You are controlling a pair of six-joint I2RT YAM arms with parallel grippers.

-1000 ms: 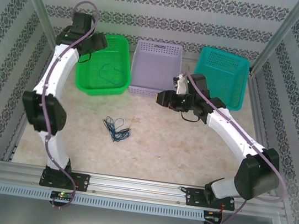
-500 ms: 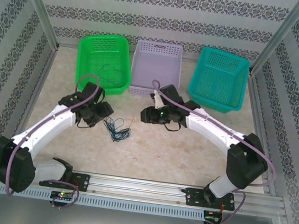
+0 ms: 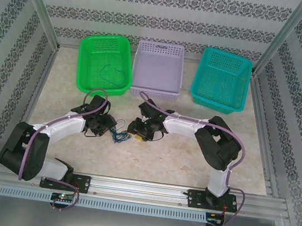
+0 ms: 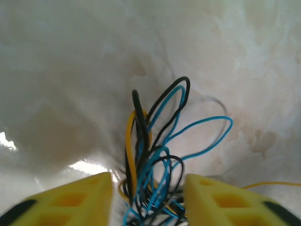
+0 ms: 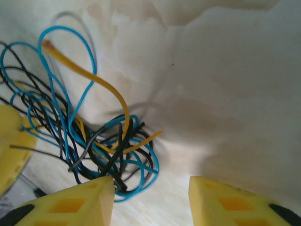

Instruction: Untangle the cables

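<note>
**Desk:** What's nearest the bases?

**Me:** I've got both arms bent low over the marbled tabletop (image 3: 189,163). The left gripper (image 3: 110,128) and right gripper (image 3: 133,135) face each other across the cables (image 3: 119,136), a small knot of blue, black and yellow wire lying on the table between them.

**Desk:** Left claw?

**Me:** On my left wrist view its yellow fingers (image 4: 70,202) stand part-way apart with the tangle in the gap, and loops rise beyond the tips. I can't tell whether either pad presses a wire.

**Desk:** And the right?

**Me:** It's part-way apart too, with bare table in its gap. The knot lies just beside the finger on the left of that view, a black end close to its tip. I see nothing held.

**Desk:** Further back?

**Me:** Three baskets stand in a row by the far wall: a green basket (image 3: 84,64), a lavender basket (image 3: 155,93) and a teal basket (image 3: 217,103). A single thin wire (image 3: 107,73) lies curled in the green one.
</note>
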